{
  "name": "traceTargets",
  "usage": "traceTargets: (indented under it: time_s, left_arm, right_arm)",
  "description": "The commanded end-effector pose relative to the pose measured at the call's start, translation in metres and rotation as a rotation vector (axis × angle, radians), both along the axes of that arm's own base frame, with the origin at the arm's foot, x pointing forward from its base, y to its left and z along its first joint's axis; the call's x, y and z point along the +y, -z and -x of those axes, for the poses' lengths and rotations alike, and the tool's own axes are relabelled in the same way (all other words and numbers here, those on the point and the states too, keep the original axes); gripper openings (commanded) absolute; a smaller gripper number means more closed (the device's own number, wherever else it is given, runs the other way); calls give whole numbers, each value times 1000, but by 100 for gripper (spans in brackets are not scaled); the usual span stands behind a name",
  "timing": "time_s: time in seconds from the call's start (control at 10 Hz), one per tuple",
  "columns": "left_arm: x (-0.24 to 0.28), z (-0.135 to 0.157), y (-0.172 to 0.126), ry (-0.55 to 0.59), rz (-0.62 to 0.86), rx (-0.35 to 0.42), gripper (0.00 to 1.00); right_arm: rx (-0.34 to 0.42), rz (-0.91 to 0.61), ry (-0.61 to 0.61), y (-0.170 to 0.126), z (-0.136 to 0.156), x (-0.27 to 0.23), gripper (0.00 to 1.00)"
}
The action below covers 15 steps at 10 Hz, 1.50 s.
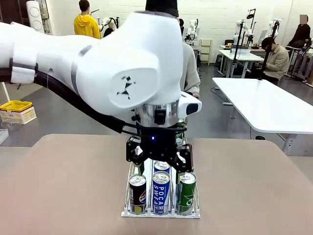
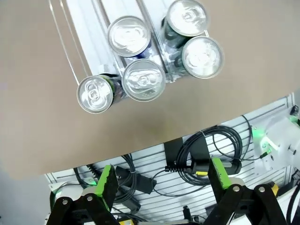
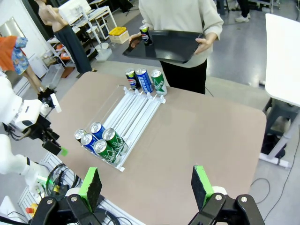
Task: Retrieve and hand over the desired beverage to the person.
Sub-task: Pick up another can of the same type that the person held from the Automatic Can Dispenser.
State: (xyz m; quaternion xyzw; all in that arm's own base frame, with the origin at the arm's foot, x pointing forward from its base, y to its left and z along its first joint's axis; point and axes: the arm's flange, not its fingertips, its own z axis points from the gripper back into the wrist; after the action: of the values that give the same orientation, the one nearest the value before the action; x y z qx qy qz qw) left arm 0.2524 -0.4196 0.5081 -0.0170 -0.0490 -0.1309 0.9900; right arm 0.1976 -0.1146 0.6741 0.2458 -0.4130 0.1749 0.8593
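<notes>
Cans [image 3: 104, 147] stand clustered at the robot's end of a clear rack [image 3: 136, 110] on the surface [image 3: 201, 136], with three more cans [image 3: 145, 80] at its far end. The left gripper [image 2: 162, 173] hangs over the surface's near edge, jaws wide and empty; the right gripper [image 3: 146, 180] likewise. The person [image 3: 180, 18] holds a black tray [image 3: 176, 44] bearing a Pepsi can [image 3: 146, 35]

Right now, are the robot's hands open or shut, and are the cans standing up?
left hand: open, empty.
right hand: open, empty.
near cans: upright in the rack, unopened.
far cans: upright in the rack.
tray: held by the person.
can on tray: upright.
</notes>
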Motion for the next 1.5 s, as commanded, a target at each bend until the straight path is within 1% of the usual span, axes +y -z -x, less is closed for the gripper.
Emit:
traceTargets:
  time_s: [0.0, 0.2, 0.4, 0.6, 0.8, 1.0, 1.1, 1.4]
  left_arm:
    - [-1, -6, 23, -91, -8, -7, 100]
    - [-7, -16, 40, -196, 13, -3, 100]
    - [-11, -34, 50, -237, 16, -9, 100]
    - [-12, -40, 61, -283, -5, -26, 100]
    - [-11, -52, 64, -296, -13, -55, 100]
    - [-13, -55, 66, -304, 5, -69, 100]
    - [-14, -61, 66, -303, 12, -66, 100]
    - [-22, -65, 71, -290, 23, -60, 100]
  right_arm:
    - [-1, -8, -13, 1, -1, 1, 100]
    - [-1, -8, -13, 1, -1, 1, 100]
    - [-1, -8, -13, 1, -1, 1, 100]
    - [-1, -8, -13, 1, -1, 1, 100]
    - [-1, -8, -13, 1, -1, 1, 100]
    - [-1, -8, -13, 1, -1, 1, 100]
    - [-1, -8, -13, 1, -1, 1, 100]
    - [-1, -8, -13, 1, -1, 1, 100]
